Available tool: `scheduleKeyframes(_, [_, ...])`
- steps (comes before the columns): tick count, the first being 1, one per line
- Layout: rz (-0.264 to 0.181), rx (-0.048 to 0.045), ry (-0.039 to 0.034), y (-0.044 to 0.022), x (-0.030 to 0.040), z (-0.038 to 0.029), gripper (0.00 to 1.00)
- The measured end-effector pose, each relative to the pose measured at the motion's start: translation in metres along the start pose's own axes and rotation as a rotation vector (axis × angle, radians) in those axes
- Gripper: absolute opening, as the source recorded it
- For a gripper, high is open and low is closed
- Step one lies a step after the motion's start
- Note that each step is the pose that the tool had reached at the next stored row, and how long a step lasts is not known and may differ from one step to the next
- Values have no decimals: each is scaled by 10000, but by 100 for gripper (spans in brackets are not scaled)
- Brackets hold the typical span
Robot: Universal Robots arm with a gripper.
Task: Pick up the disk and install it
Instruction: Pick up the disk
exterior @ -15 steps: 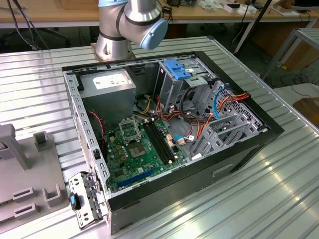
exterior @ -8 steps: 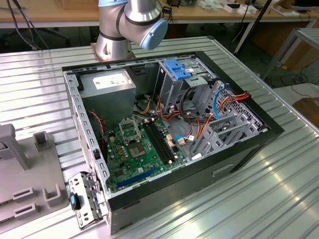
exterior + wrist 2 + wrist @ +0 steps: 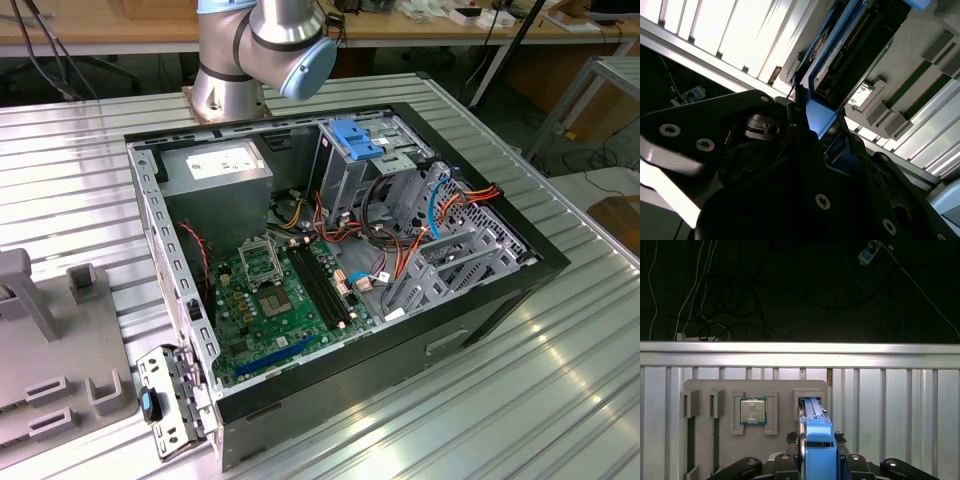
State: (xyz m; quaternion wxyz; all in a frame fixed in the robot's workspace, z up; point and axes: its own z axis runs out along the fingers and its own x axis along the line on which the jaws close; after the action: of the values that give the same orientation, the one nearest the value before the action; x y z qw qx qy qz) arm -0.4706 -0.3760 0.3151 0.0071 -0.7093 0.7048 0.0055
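— The gripper: what does it have?

— The disk. In the first wrist view its two black fingers are drawn in close, one against each side of the disk's bright blue rail, with no gap showing. The second wrist view shows the same grip from the side, with the blue rail wedged between the dark fingers.

— And where is the disk?

— It stands on edge at the grey holder tray, with its far end in the tray's slot. I cannot tell whether it rests on the bottom of the slot or is raised a little.

— What else is in the tray?

— A processor chip lies flat in the pocket just beside the disk's slot. Beyond the chip, further from the disk, green memory sticks stand in narrow slots.

— What is around the tray?

— It lies on a ribbed aluminium table. In the exterior view the open computer case lies on its side on the same table, at the exterior view's right of the tray, close by but not touching it.
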Motion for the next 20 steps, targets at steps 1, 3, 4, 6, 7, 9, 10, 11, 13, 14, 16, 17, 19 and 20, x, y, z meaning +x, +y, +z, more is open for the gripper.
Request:
scheduleKeyframes(1, [0, -1, 15, 0, 0, -23, 37])
scheduleKeyframes(3, [0, 0, 27, 0, -1, -42, 37])
scheduleKeyframes(4, [0, 0, 43, 0, -1, -72, 37])
scheduleKeyframes(6, [0, 0, 51, 0, -2, -126, 37])
scheduleKeyframes(7, [0, 0, 51, 0, -3, -145, 37])
scheduleKeyframes(9, [0, 0, 52, 0, -3, -187, 37])
scheduleKeyframes(10, [0, 0, 51, 0, -4, -205, 37])
scheduleKeyframes(11, [0, 0, 52, 0, -4, -221, 37])
scheduleKeyframes(13, [0, 0, 51, 0, -5, -261, 37])
scheduleKeyframes(14, [0, 1, 51, 0, -5, -283, 37])
scheduleKeyframes(16, [0, 0, 52, -1, -6, -330, 37])
scheduleKeyframes(17, [-1, 0, 53, -1, -6, -358, 37])
scheduleKeyframes(19, [0, 0, 54, -1, -7, -385, 37])
scheduleKeyframes(20, [-1, -1, 55, -1, -7, -412, 37])
